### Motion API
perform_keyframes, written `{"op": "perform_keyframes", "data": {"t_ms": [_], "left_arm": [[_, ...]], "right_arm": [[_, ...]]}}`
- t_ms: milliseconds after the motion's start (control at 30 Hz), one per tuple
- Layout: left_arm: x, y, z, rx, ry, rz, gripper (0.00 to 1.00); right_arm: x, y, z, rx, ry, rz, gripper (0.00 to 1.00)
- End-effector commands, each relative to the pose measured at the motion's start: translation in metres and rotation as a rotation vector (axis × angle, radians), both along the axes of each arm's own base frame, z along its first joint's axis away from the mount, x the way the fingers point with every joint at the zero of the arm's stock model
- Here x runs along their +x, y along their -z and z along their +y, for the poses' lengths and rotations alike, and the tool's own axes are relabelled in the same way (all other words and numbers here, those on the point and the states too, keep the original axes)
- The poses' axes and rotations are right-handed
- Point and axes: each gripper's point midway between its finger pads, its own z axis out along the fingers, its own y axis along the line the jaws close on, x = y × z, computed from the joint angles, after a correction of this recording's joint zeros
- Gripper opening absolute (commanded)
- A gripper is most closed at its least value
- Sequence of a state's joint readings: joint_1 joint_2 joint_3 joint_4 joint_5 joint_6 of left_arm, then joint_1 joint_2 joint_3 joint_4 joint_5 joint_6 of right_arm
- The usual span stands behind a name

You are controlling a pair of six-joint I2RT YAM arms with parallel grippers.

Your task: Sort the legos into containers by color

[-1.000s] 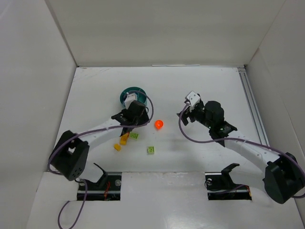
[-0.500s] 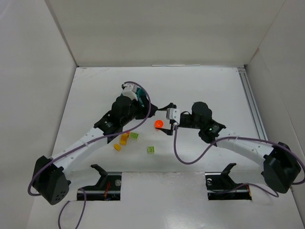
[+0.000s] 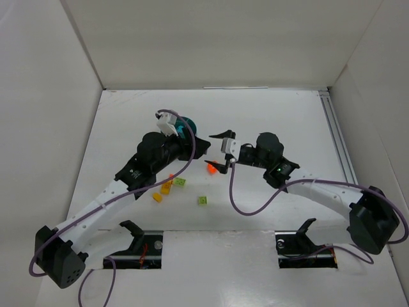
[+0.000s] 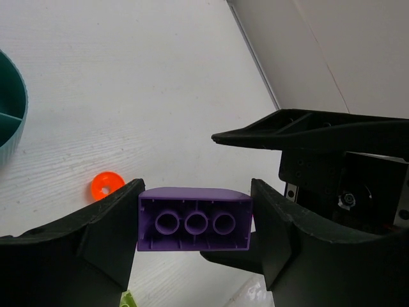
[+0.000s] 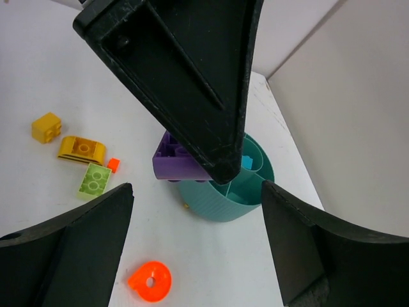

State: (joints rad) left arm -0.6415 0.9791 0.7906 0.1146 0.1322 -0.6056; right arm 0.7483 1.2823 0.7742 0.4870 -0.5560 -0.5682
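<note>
- Overhead, we see the left gripper (image 3: 199,145) at about four o'clock of the teal dish (image 3: 186,125), which its arm largely hides. The right gripper (image 3: 219,151) stands at three o'clock of it, fingers spread wide with nothing between them. The orange-red piece (image 3: 211,168) lies by its lower finger.
- Loose on the table (image 3: 287,115), toward seven o'clock of the dish, are a yellow brick (image 3: 157,197), an orange brick (image 3: 166,187), a lime green brick (image 3: 180,182) and, further toward five o'clock, a second lime green brick (image 3: 202,201).
- From the left wrist, we see the left gripper pinching the purple brick (image 4: 193,219) by its two short ends, the hollow underside facing the camera. The dish rim sits at nine o'clock of the view, well apart from the brick, so this brick is carried but not yet dropped.
- From the right wrist, the spread fingers frame the dish, and they hold nothing. The purple brick shows against the dish wall at about ten o'clock, but we cannot tell whether it is above the rim. A light blue piece (image 5: 246,161) seems to lie in one compartment, while the rest of the dish is hidden.
- We judge the sorting partly done: one brick is on its way, and at least five pieces on the table are left to sort.
</note>
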Motion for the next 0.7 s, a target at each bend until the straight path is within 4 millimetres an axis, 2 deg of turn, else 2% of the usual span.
{"op": "perform_keyframes", "data": {"t_ms": [0,167,200,267,300,433,533,667], "left_arm": [[-0.007,-0.016,-0.002,-0.04,0.034,-0.059,0.45],[-0.011,-0.022,-0.004,-0.049,0.058,-0.079,0.45],[-0.012,-0.022,-0.005,-0.05,0.067,-0.079,0.45],[-0.013,-0.02,-0.006,-0.052,0.077,-0.079,0.45],[-0.016,-0.025,-0.006,-0.064,0.09,-0.093,0.45],[-0.017,-0.027,-0.008,-0.07,0.099,-0.1,0.45],[-0.02,-0.03,-0.008,-0.077,0.108,-0.107,0.45],[-0.021,-0.039,-0.005,-0.091,0.099,-0.13,0.45]], "right_arm": [[-0.006,-0.043,0.002,0.097,-0.017,-0.084,0.85],[-0.018,-0.049,0.012,0.13,-0.112,-0.092,0.81],[-0.017,-0.045,0.013,0.124,-0.112,-0.084,0.81],[-0.018,-0.054,0.016,0.14,-0.132,-0.094,0.77],[-0.017,-0.05,0.017,0.134,-0.132,-0.087,0.76],[-0.022,-0.056,0.021,0.138,-0.175,-0.098,0.67],[-0.023,-0.052,0.023,0.133,-0.184,-0.083,0.59],[-0.023,-0.052,0.023,0.133,-0.184,-0.082,0.45]]}}
